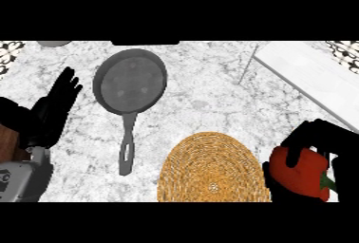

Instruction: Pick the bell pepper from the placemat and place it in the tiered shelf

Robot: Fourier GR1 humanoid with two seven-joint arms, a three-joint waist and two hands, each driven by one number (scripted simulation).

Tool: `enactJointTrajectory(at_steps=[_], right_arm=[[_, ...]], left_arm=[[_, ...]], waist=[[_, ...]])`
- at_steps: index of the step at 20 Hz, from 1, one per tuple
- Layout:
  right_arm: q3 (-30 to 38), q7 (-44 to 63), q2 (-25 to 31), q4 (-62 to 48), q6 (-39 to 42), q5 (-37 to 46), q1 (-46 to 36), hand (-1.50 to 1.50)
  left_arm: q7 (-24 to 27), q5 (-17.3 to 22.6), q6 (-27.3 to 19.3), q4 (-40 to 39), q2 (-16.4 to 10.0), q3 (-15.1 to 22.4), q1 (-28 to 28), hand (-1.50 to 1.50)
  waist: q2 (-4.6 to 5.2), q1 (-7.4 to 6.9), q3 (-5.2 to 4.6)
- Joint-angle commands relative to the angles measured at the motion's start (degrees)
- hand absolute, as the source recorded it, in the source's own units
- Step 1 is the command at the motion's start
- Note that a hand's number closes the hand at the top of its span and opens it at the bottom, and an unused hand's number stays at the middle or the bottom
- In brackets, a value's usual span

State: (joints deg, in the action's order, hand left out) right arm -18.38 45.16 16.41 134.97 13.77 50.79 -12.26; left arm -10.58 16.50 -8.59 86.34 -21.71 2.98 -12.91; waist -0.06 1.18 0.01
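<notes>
The right hand [331, 138] is grasping the bell pepper [300, 171], its black fingers curling over the top and far side of the glossy, lumpy red fruit. The pepper is sitting inside that grip, just beside the right edge of the placemat [214, 172], an oval of tightly coiled straw-coloured weave lying to the left of the fingers. The pepper's long axis is running from upper left to lower right, with the green stem pointing lower right, toward the palm. Beyond the fingertips the tiered shelf [316, 76], flat and white, is slanting across the mottled grey marble surface [203, 107]. Well to the left, a round matte grey frying pan [130, 80] is pointing its slotted handle toward the near edge. The left hand [60, 102] is resting at the left edge, fingers released and upright.
</notes>
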Motion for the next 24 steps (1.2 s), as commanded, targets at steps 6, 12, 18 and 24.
enactJointTrajectory(at_steps=[6, 12, 18, 24], right_arm=[[25.87, -2.46, -1.19, 0.21, 8.02, -23.76, -6.37, 1.5], [48.02, -13.28, 7.13, -13.4, 11.3, -40.12, -7.42, 1.5], [57.08, -22.72, 15.83, -27.46, 17.29, -47.19, -6.66, 1.5], [58.24, -33.23, 22.22, -42.5, 17.2, -44.2, -8.88, 1.5]], left_arm=[[-1.91, -0.41, -0.11, 1.21, 0.41, 0.59, -0.72, 0.0], [0.08, -0.82, 0.78, -1.44, 0.56, -0.64, -1.13, 0.0], [0.01, -1.4, 2.03, -1.51, 1.86, -1.0, -2.06, 0.0], [-0.46, -1.18, 4.57, 1.17, 0.5, -3.12, 0.93, 0.0]], waist=[[-0.15, -0.1, 0.18], [0.05, -0.07, 0.12], [0.06, -0.82, 0.02], [0.09, -1.63, 0.01]])
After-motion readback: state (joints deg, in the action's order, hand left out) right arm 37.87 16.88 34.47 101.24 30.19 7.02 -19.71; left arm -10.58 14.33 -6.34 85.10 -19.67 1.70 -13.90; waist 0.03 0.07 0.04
